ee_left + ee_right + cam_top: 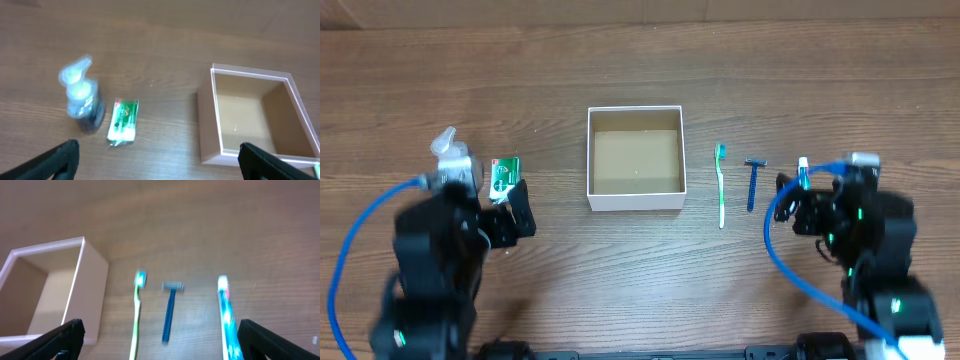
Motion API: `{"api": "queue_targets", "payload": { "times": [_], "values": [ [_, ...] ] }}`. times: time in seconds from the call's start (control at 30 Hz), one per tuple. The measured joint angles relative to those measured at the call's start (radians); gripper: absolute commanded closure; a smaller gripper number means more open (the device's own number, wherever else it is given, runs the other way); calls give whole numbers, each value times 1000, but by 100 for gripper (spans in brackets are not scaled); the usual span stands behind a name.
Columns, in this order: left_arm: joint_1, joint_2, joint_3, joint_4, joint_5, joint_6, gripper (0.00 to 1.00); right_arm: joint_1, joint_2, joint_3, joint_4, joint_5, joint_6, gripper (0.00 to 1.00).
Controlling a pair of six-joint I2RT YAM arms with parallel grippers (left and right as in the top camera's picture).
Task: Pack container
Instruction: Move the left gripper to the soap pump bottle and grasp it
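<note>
The spread, empty left gripper [160, 162] and right gripper [160, 340] flank the square white cardboard box [636, 201], presumably centred so either can reach it.

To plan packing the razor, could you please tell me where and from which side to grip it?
I would take the blue razor at mid-handle, from straight above, the right end effector closing across the handle. It lies flat, handle thin and straight, with bare table either side before the toothbrush and the toothpaste tube; the head is wider.
</note>
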Motion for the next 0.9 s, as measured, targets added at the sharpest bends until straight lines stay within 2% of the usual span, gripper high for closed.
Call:
{"api": "queue_targets", "payload": {
  "times": [0.17,0.3,0.4,0.53,0.67,0.9],
  "values": [
    [0,273,310,-282,2,26,0,0,208,186,-163,-61,1,0],
    [2,378,443,-367,-8,35,0,0,270,233,-201,-57,2,0],
    [43,397,491,-349,-29,45,0,0,272,233,-209,-43,1,0],
    [190,411,509,-304,-39,56,0,0,272,233,-210,-39,1,0],
    [330,507,516,-282,-11,105,0,0,272,233,-210,-35,1,0],
    [350,743,516,-183,21,188,0,0,272,234,-209,-34,2,0]
  ]
}}
